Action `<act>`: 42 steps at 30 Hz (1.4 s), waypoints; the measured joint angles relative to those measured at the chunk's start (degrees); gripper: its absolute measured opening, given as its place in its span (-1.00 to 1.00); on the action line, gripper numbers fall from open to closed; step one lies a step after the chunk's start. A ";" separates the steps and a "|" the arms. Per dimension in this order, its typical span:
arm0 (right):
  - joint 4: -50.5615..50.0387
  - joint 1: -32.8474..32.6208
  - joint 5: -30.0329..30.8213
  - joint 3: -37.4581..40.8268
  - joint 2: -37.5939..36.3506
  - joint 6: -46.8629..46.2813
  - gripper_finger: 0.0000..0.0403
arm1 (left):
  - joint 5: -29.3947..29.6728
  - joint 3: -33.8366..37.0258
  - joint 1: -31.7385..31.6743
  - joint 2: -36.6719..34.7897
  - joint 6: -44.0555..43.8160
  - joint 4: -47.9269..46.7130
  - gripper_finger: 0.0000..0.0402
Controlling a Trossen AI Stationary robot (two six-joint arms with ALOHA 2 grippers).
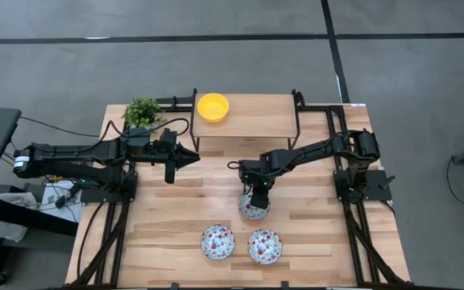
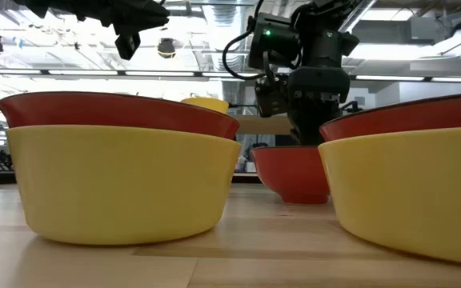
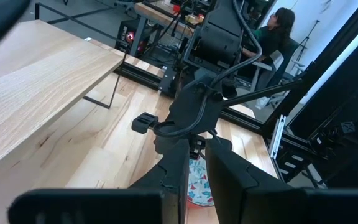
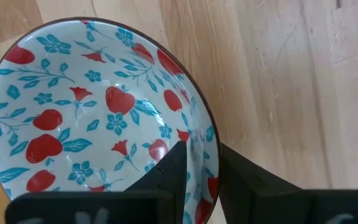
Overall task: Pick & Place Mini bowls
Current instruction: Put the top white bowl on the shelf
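A white mini bowl with a red-and-blue floral pattern (image 1: pixel 254 209) sits at the table's middle. It is red outside in the low view (image 2: pixel 293 172). My right gripper (image 1: pixel 254 196) stands over it, pointing down, slightly open around its rim. Two more floral bowls (image 1: pixel 217 241) (image 1: pixel 265 246) rest near the table's near edge, each nested in a yellow bowl (image 2: pixel 118 184) in the low view. A plain yellow bowl (image 1: pixel 213 106) rests on the raised shelf at the far side. My left gripper (image 1: pixel 192 155) hangs shut in the air left of centre, touching nothing. My right gripper straddles the floral bowl's rim (image 4: pixel 199 134) but does not grip it yet, one finger inside the bowl and one outside, coming from above and pointing down. The bowl stays upright. In the low view its base (image 2: pixel 302 198) looks level with the table.
A wooden shelf on black legs (image 1: pixel 256 129) spans the far middle of the table. A small green potted plant (image 1: pixel 143 113) stands at the far left corner. Bare wood lies between the middle bowl and the two near bowls. A person sits in the room behind (image 3: pixel 278 25).
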State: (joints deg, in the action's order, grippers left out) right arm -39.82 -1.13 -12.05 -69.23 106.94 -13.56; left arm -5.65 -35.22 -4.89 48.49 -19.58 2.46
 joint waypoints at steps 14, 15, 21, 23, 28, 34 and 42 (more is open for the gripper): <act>-1.87 0.00 0.07 -1.42 -0.49 1.42 -0.67 | -0.02 0.00 0.00 0.00 -0.12 0.03 -0.73; -1.85 0.01 0.07 -1.42 -0.49 1.44 -0.68 | -0.01 0.00 0.00 0.00 -0.25 0.02 -0.73; -1.59 0.04 -0.40 -1.52 -0.51 1.45 -0.93 | -0.02 0.00 -0.01 0.00 -0.40 0.02 -0.73; -1.52 0.00 -0.66 -1.64 -0.74 1.13 -0.95 | -0.02 0.00 0.00 0.00 -0.40 0.02 -0.73; -2.26 0.04 -0.48 -2.35 -0.64 0.11 -0.98 | -0.02 0.00 0.00 0.00 -0.40 0.02 -0.73; -5.03 0.94 0.44 -4.93 -0.45 1.48 -0.99 | -0.02 0.00 -0.02 0.00 -0.40 0.00 -0.73; -15.52 2.66 -1.69 -12.87 -0.45 8.07 -0.99 | -0.05 0.00 0.00 0.00 -0.40 0.00 -0.73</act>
State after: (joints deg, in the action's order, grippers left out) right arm -55.34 1.54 -13.75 -82.10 106.50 -5.49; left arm -5.70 -35.22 -4.89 48.49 -19.99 2.46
